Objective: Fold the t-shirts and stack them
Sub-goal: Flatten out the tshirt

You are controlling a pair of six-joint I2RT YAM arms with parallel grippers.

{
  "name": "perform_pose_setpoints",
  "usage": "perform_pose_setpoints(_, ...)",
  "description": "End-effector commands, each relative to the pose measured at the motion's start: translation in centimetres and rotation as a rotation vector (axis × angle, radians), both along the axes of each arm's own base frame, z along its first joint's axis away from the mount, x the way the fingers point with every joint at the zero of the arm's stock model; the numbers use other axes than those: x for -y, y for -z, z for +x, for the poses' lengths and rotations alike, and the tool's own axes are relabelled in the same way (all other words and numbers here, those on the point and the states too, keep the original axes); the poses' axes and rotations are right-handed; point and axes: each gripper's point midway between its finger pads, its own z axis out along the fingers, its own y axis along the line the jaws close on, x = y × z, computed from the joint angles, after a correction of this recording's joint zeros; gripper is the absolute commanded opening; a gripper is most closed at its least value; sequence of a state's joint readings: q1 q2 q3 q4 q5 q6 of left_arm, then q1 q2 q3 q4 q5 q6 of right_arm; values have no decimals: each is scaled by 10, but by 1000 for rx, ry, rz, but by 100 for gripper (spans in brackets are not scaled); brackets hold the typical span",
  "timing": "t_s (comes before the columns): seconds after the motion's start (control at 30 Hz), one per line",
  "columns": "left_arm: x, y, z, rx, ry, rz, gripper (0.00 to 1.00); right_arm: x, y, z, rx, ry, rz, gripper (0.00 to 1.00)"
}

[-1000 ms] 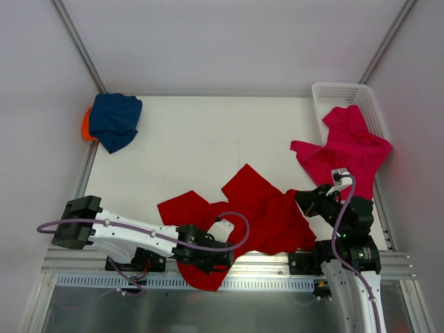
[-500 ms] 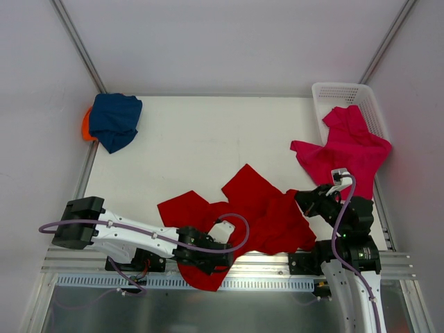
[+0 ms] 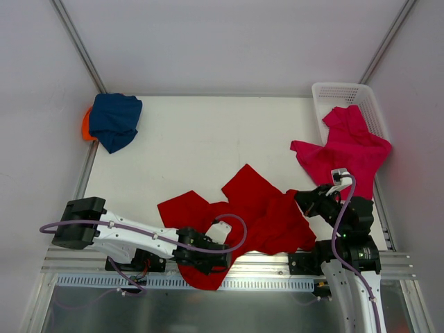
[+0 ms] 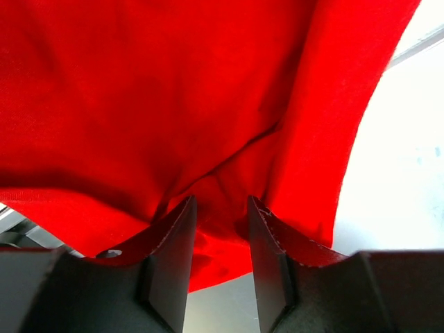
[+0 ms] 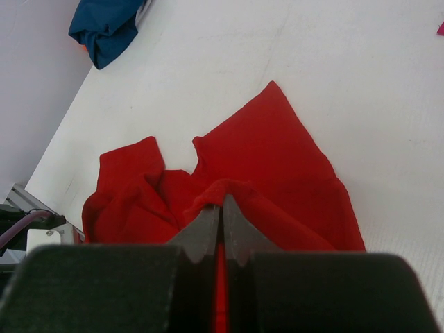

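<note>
We see the red shirt lying rumpled at the table's near middle, one end hanging over the near edge. Our left gripper is closing on a thick bunch of it, fingers partly apart. The right gripper pinches a thin fold, fingers together. The wrist views show this most clearly.

A flat white table top fills the middle. Plain pale grey walls stand behind it and on both sides. 2 thin grey metal strips slant up the walls from the far corners of the table: the left strip and the right strip. A ribbed silver metal rail runs along the near edge. The light is bright and even.
</note>
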State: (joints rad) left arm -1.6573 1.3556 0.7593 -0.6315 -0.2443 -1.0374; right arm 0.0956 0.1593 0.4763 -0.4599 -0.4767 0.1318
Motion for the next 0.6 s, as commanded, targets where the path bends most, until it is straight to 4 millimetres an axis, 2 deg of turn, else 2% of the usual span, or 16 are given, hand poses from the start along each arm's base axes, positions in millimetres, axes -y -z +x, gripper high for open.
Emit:
perform_pose_setpoints(0.0, -7, 5, -3, -5, -11, 19, 35, -3, -6, 3, 23, -11, 20, 1)
perform_pose_setpoints(0.2, -12, 8, -2, -3, -26, 25, 27, -3, -5, 3, 20, -11, 21, 0)
perform_pose_setpoints(0.3, -15, 10, -1, -1, -39, 27, 10, -3, -5, 3, 19, -11, 20, 1)
perform_pose_setpoints(0.33, -16, 11, -1, 1, -41, 29, 1, -3, -4, 3, 17, -11, 20, 0)
perform_pose_setpoints(0.47, -15, 10, 2, 16, -29, 33, 0, -3, -5, 3, 17, -10, 19, 1)
perform_pose_setpoints(0.57, -7, -3, 7, 48, -14, -3, 0, -2, -4, 4, 14, -7, 19, 1)
